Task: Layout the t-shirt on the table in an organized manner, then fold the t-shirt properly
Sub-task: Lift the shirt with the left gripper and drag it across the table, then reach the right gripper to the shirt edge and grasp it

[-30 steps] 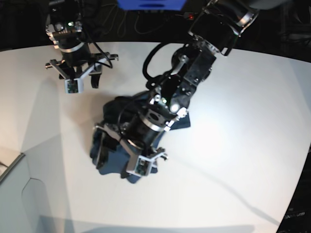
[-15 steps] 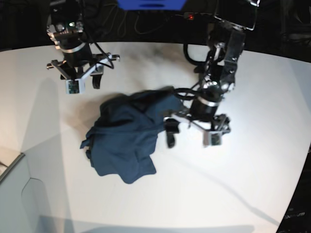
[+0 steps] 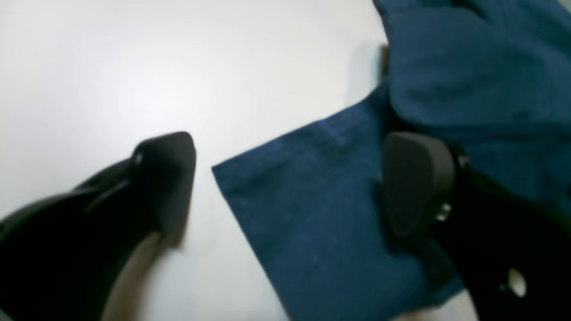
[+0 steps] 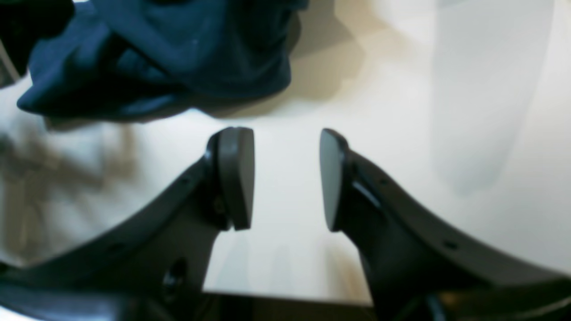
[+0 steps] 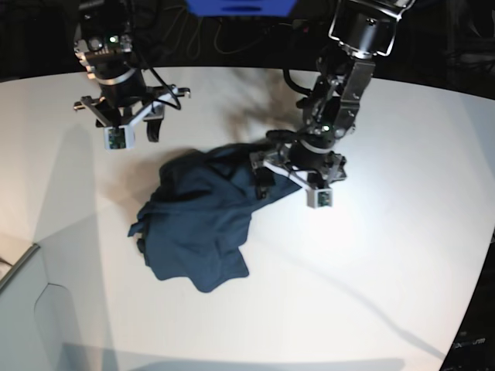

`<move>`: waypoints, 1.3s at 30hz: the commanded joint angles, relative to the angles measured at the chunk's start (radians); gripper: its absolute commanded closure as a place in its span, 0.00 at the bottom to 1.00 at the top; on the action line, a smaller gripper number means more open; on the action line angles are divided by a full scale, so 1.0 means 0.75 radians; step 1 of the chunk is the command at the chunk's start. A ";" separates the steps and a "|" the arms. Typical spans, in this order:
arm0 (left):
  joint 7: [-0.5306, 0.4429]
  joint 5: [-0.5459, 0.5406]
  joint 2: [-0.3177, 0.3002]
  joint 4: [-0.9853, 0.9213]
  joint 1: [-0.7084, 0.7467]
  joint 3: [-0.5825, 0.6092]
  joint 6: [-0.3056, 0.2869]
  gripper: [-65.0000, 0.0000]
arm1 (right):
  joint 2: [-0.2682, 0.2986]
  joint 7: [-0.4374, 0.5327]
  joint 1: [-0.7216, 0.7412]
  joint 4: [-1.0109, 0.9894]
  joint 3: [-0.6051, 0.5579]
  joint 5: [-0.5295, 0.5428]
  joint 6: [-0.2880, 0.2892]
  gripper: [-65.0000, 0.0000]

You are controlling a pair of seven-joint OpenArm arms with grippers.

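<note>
The dark navy t-shirt (image 5: 203, 224) lies in a crumpled heap on the white table (image 5: 387, 255). My left gripper (image 5: 298, 171) is down at its upper right edge, open wide. In the left wrist view a flat corner of the t-shirt (image 3: 321, 214) lies under the left gripper (image 3: 290, 183); one finger (image 3: 415, 183) is over cloth, the other over bare table (image 3: 134, 67). My right gripper (image 5: 124, 122) stands open up and to the left of the heap. In the right wrist view the right gripper (image 4: 283, 178) holds nothing, and the t-shirt (image 4: 178, 53) lies beyond its fingertips.
A pale grey box corner (image 5: 31, 309) sits at the lower left. A blue object (image 5: 240, 6) and dark cables lie beyond the table's curved far edge. Bare white tabletop (image 4: 446, 111) surrounds the shirt.
My left gripper let go of the shirt, opened wide, swung off to the right, then came back to the shirt's upper right edge. The shirt settled in a heap. The right arm stayed put.
</note>
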 commanded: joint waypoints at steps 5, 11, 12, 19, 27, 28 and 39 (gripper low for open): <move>0.022 -0.015 -0.024 0.009 -0.009 0.131 -0.009 0.54 | 0.003 0.029 -0.004 0.021 0.000 0.002 0.002 0.63; 0.022 -0.015 -0.051 0.065 0.003 0.133 -0.009 0.98 | 0.003 0.029 -0.002 0.021 0.000 0.002 0.002 0.63; 0.016 -0.017 -0.074 0.105 0.005 0.131 -0.007 0.97 | 0.003 0.029 -0.002 0.021 0.000 0.002 0.002 0.63; 0.022 -0.017 -0.172 0.586 0.064 -0.137 0.003 1.00 | 0.012 0.029 0.012 0.023 0.008 0.002 0.002 0.63; 0.024 -0.017 -0.174 0.731 0.175 -0.538 -0.007 1.00 | 0.007 0.029 0.067 0.031 -0.002 0.004 0.002 0.63; 0.024 -0.017 -0.174 0.701 0.195 -0.553 -0.009 1.00 | 0.005 0.029 0.077 0.031 -0.002 0.004 0.002 0.63; 0.014 -0.017 -0.166 0.652 0.431 -0.780 -0.009 1.00 | 0.005 0.031 0.251 0.027 -0.248 0.004 0.002 0.45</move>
